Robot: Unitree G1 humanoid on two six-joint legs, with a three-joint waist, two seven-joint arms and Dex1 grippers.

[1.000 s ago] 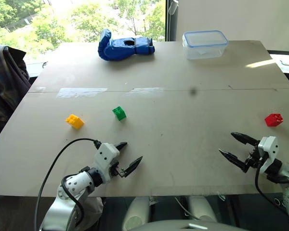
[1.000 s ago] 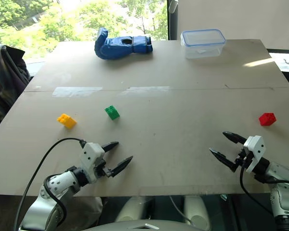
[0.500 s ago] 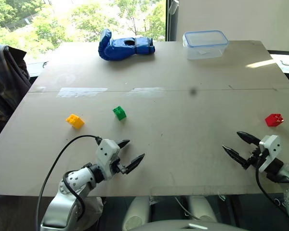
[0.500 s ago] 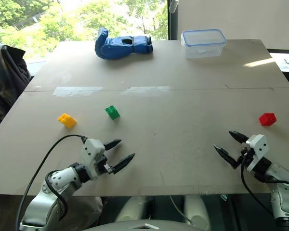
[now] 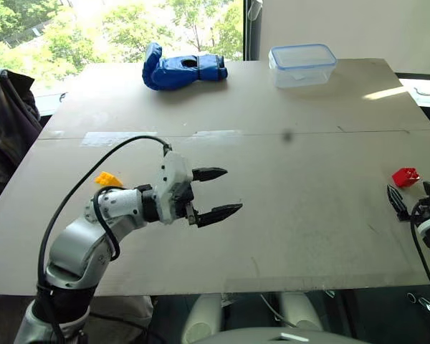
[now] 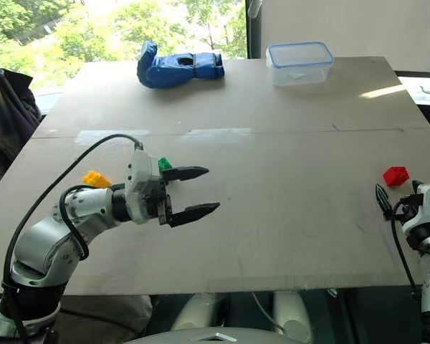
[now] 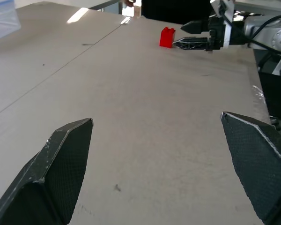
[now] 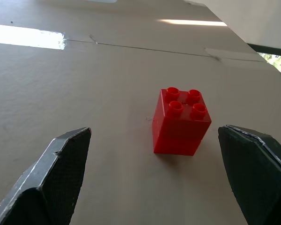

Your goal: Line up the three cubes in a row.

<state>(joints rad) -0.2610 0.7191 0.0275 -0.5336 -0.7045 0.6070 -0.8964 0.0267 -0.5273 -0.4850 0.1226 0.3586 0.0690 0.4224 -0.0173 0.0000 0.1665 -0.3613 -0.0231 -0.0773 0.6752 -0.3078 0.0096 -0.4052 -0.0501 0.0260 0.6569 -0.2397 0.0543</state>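
Table (image 5: 287, 215): flat brown board, seam and pale tape strips across its far half.

Red cube (image 8: 180, 121): studded brick, four studs up, standing on the board near the right edge. It sits just ahead of the right gripper (image 6: 398, 203), framed between that gripper's two fingers in the right wrist view, not touched.

Right gripper: black fingers spread wide, nothing between them, low over the board at the right edge, pointing at the red cube.

Left gripper (image 5: 215, 193): raised above the board left of centre, pointing across toward the right side, fingers wide apart and empty.

Green cube (image 6: 165, 164): on the board behind the left gripper's upper finger, partly hidden by the wrist housing; not held.

Yellow cube (image 5: 108, 178): on the board toward the left edge, beyond the left forearm, partly covered by it. Near the green cube, well apart from the red one.

Blue glove (image 5: 180, 68): lying at the far left of the table.

Clear plastic box (image 5: 302, 64): lidded, far edge, right of the glove.
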